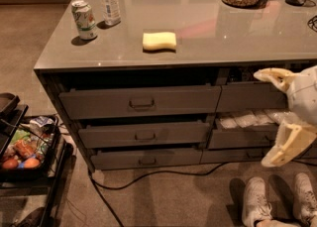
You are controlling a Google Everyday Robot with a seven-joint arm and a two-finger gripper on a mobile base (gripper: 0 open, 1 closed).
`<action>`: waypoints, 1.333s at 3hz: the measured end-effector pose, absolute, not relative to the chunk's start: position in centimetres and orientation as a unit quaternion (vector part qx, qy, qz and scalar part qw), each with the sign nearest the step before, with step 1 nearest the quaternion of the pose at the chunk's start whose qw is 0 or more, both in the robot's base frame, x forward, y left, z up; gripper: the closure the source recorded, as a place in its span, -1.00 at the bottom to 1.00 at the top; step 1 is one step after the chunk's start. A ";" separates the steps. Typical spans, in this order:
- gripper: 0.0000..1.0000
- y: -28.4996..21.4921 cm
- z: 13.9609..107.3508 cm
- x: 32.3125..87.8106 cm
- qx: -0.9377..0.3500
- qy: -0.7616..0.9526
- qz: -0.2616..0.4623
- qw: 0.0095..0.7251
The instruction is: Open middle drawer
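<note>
Hanging at the right edge of the frame, the end effector [261, 119] is sitting well apart from the middle drawer [114, 136], its two pale fingers spread wide and pinching nothing. The drawer is lying at lower centre-left, between the taller drawer [99, 103] above and the bottom drawer [114, 159] below, under the grey surface [208, 37]. Its front is looking at most slightly ajar, with the handle [145, 135] untouched. I am judging the task as barely begun: reaching left to the handle, gripping it and pulling outward are all waiting.
</note>
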State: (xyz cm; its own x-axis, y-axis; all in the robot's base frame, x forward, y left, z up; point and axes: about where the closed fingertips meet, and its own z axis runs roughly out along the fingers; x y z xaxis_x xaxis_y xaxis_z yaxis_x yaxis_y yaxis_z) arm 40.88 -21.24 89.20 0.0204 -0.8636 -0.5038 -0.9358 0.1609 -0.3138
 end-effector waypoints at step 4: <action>-1.00 -16.4 71.0 46.6 -0.616 0.732 0.024 0.290</action>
